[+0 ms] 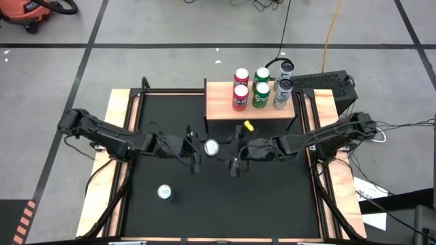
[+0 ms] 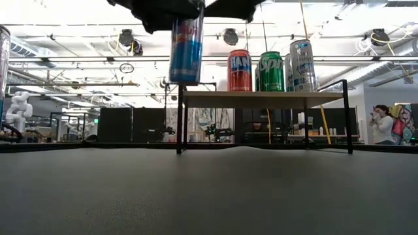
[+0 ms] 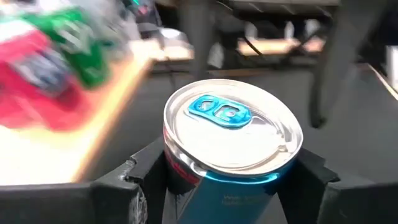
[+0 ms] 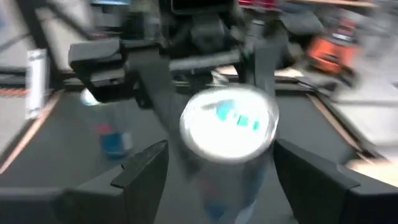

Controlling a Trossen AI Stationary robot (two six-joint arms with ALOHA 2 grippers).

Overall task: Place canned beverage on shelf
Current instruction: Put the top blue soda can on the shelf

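One blue can (image 2: 186,49) airborne, clear of shelf (image 2: 261,98) edge.

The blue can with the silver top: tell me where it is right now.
In the high view, the blue can is mid-table between the left gripper and right gripper, just in front of the shelf. The low view shows it raised off the table.

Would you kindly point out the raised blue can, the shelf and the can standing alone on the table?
raised blue can (image 2: 186,52), low view, on its blue side wall.
shelf (image 1: 219,105), high view, on a bare part of its wooden top.
lone can (image 1: 164,192), high view, on its lid.
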